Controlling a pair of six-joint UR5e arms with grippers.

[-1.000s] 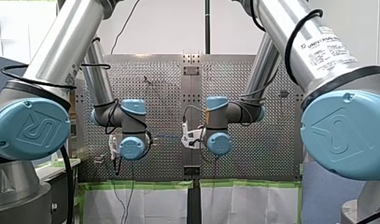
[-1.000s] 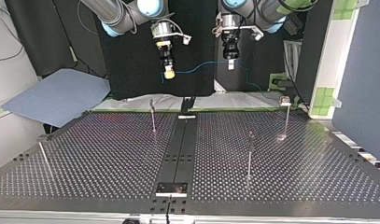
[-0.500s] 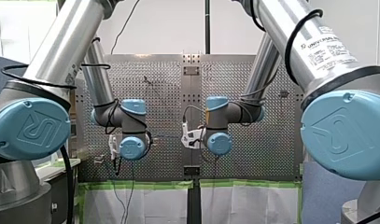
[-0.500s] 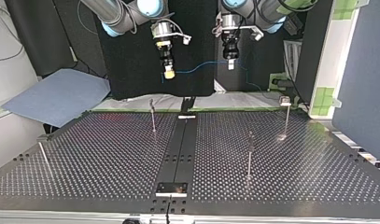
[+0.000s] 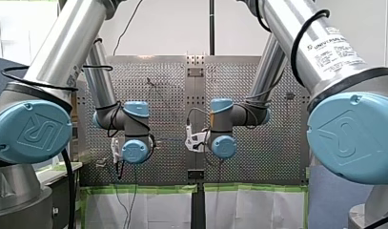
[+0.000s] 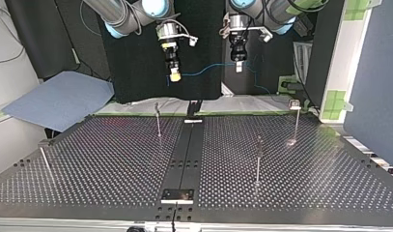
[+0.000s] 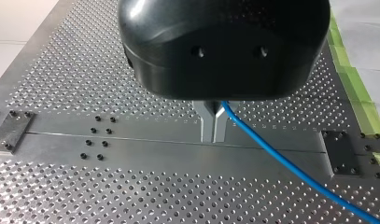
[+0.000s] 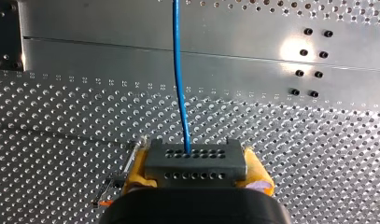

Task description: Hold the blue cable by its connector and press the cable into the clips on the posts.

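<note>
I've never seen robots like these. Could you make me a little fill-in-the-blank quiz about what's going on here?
1. The cable strung between the two arms is coloured ____.
2. My right arm's jaws grip the grey connector with pads coloured ____.
3. My left arm's jaws are ____ on the cable.
4. The cable sits in ____ of the clips on the posts.
Missing words: blue; yellow; shut; none.

Front and top views face oppositely across one table (image 6: 112, 164).
</note>
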